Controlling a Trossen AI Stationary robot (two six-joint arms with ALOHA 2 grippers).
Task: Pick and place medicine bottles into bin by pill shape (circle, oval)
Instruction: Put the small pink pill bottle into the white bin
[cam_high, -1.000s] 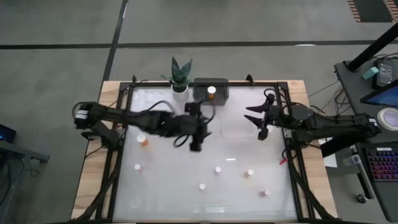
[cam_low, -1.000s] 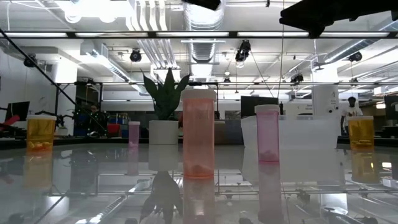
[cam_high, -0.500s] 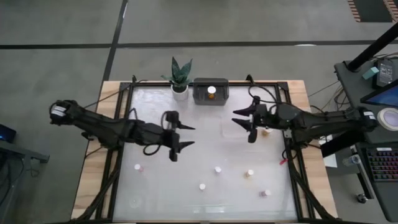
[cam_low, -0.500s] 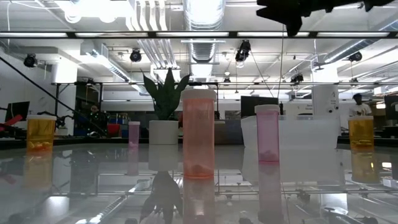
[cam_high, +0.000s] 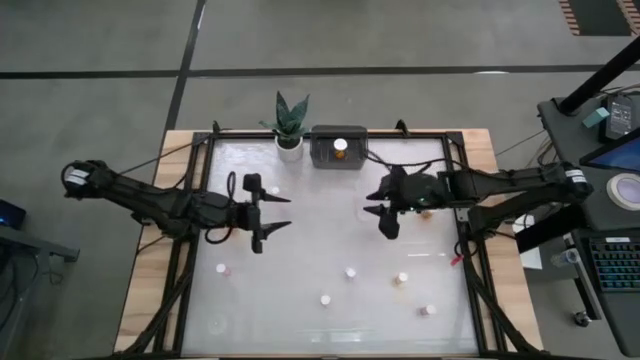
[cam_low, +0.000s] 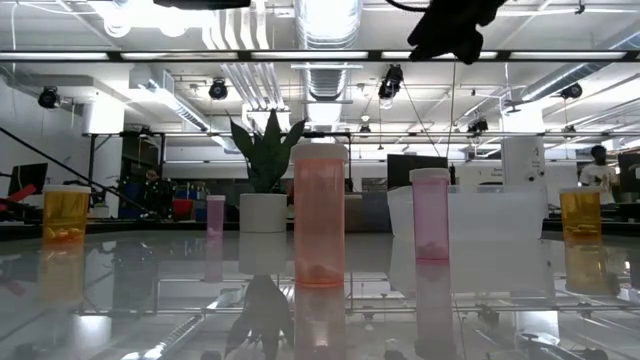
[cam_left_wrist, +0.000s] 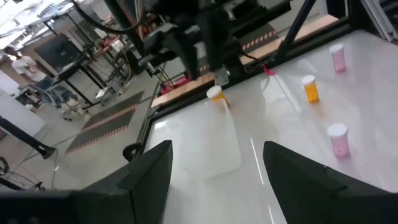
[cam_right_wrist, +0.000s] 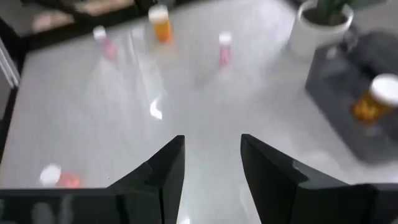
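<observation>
Two tools you run hover empty above the glossy white worktop (cam_high: 300, 250), left tool (cam_high: 268, 212) released, right tool (cam_high: 385, 209) parted, white-capped medicine bottles (cam_high: 350, 272) scattered below.

Low view cut off both arms at top edge; only dark bits of them showed. Pill shapes inside the medicine bottles (cam_high: 350, 272) too small to tell. Right wrist view blurred; amber bottle (cam_right_wrist: 374, 99) in dark bin (cam_right_wrist: 348, 74) soft.

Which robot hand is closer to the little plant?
The left. The left gripper hovers just below the plant in the high view; the right gripper hovers farther off, toward the table's right side.
</observation>
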